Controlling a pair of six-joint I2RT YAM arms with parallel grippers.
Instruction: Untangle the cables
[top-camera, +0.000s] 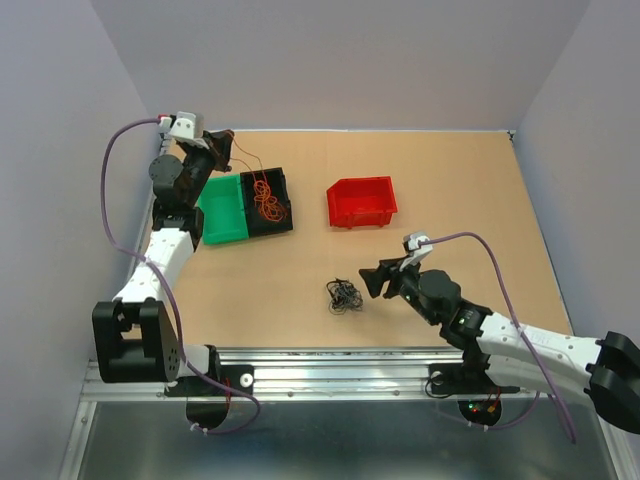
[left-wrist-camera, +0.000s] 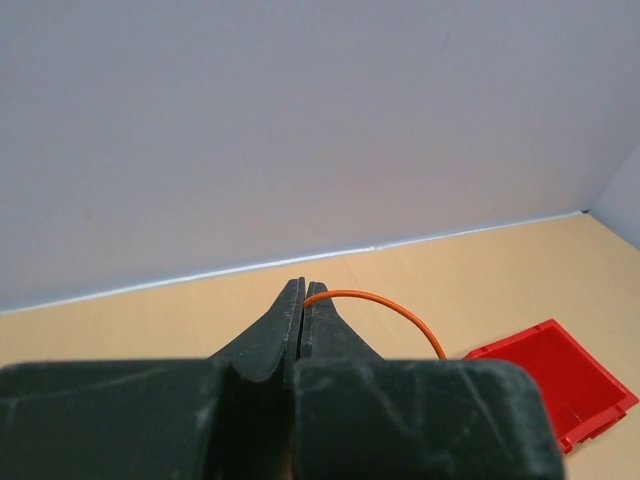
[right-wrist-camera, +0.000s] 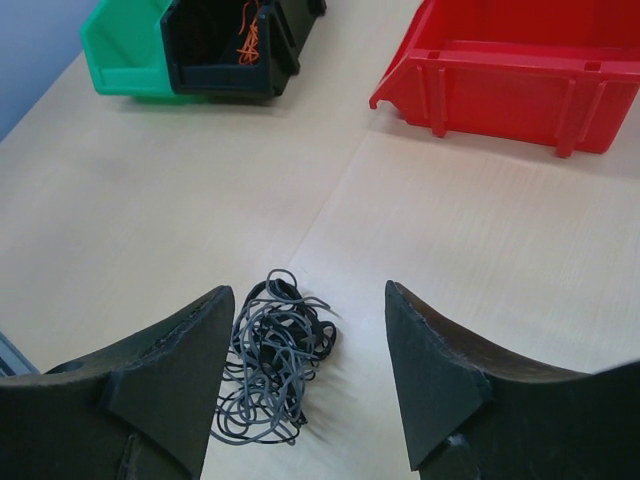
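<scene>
My left gripper (top-camera: 228, 138) (left-wrist-camera: 303, 290) is raised at the far left, shut on an orange cable (left-wrist-camera: 385, 300) partway along. That cable (top-camera: 266, 200) runs down from the jaws into the black bin (top-camera: 270, 229), where its coils lie. A small knot of grey and black cables (top-camera: 344, 295) (right-wrist-camera: 270, 360) rests on the table. My right gripper (top-camera: 368, 278) (right-wrist-camera: 310, 290) hovers just right of and above the knot, open, with nothing between its fingers. In the right wrist view the knot sits beside the left finger.
A green bin (top-camera: 224, 212) (right-wrist-camera: 125, 50) stands against the black bin (right-wrist-camera: 215, 65) at the back left. A red bin (top-camera: 362, 203) (right-wrist-camera: 520, 90) (left-wrist-camera: 560, 385) sits beyond the knot. Grey walls enclose the table on three sides.
</scene>
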